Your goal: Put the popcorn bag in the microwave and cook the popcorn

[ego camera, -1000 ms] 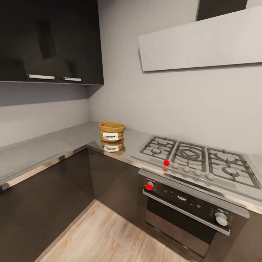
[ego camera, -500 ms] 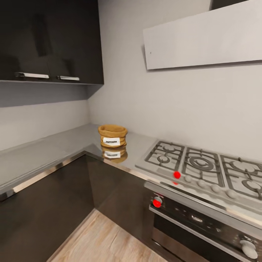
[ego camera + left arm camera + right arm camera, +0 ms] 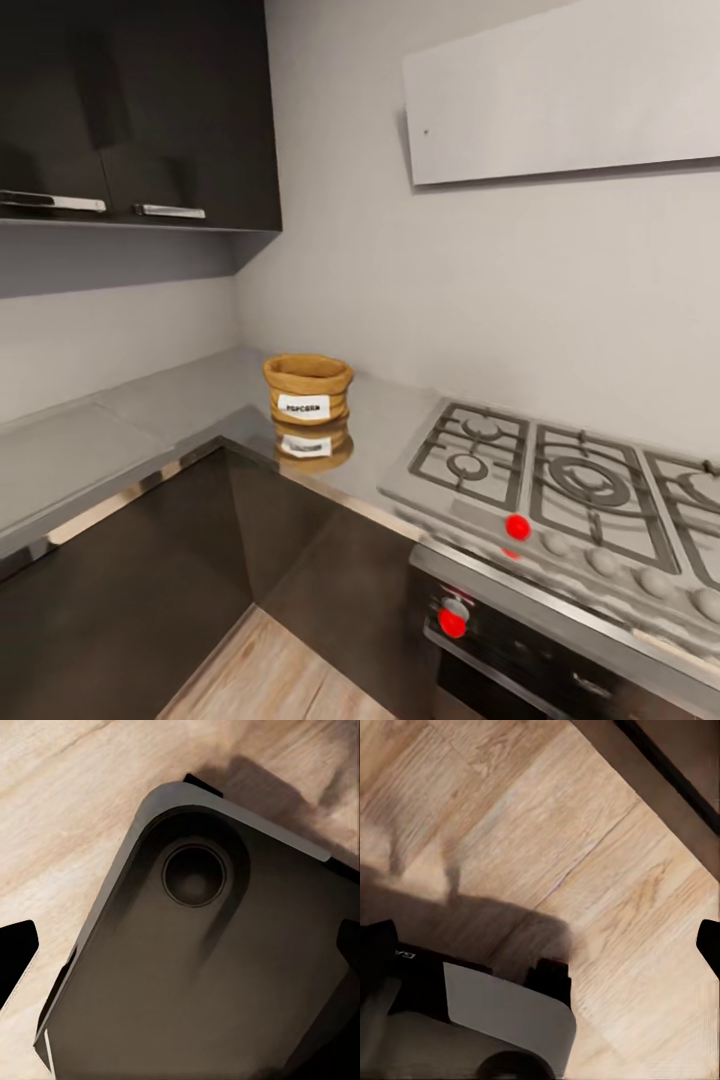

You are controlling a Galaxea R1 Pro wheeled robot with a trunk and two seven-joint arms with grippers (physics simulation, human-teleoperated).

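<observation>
- The popcorn bag [image 3: 308,389] stands upright on the countertop [image 3: 180,395], near the inside corner where the two runs of worktop meet, well short of the gas hob [image 3: 560,480] on its right side as my head camera sees it.
- Its white label faces me, and the shiny steel under it throws back a clear reflection of the sack.
- I judge the bag to be light and soft: a squat paper-like sack with a rolled rim, likely to crumple or fold if I squeeze hard.
- Its mouth is open at the top, so tipping it could spill whatever is inside; I cannot see the kernels from here.
- I would take hold across the body just under the rolled rim, where the roll gives some stiffness and a lip against slipping, and close gently.
- The worktop looks slick, so a sideways nudge may slide the bag instead of seating it between the fingers.
- Left claw: the wrist camera looks down at the robot's dark base [image 3: 202,975] over the wood floor [image 3: 67,802], with dark finger tips at the picture's edges; I cannot tell how far apart they stand, and nothing lies between them.
- Right claw: the same; wood floor [image 3: 607,862] below, nothing held that I can see, its opening unclear.
- I see no microwave from this position.
</observation>
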